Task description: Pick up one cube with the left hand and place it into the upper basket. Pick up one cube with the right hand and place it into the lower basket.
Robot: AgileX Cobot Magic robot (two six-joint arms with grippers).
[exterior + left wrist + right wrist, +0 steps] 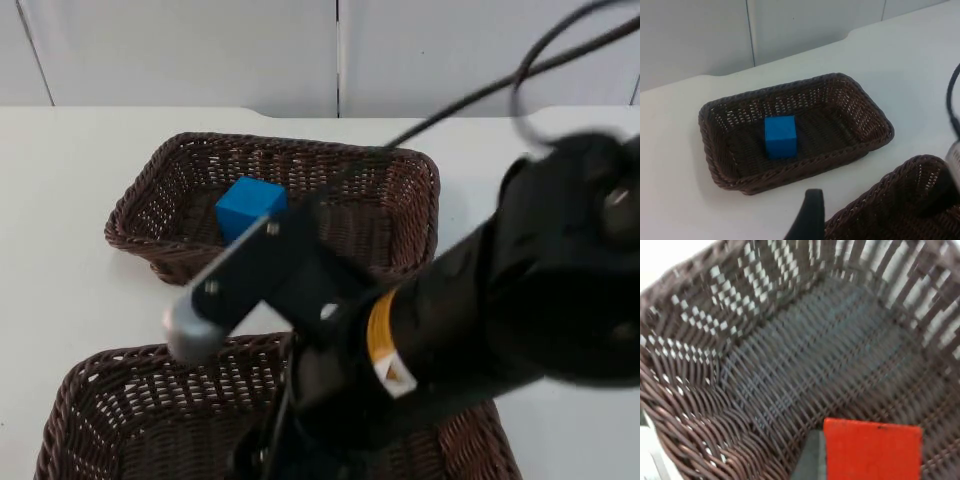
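Note:
A blue cube (250, 207) (780, 136) lies inside the upper wicker basket (410, 160) (715, 165). My right arm reaches across the table and down into the lower basket (90, 375) (900, 175). There my right gripper (262, 452) is shut on a red cube (872, 450), just above the woven floor and near one wall (715, 315). A grey finger pad (809, 457) presses the cube's side. My left gripper (807, 220) waits above the table to the left of the lower basket, apart from both baskets, facing the upper basket.
White table top (70, 190) surrounds both baskets, with open room to the left. The grey partition wall (200, 50) closes the far edge. My right arm (520, 290) covers the lower basket's right half.

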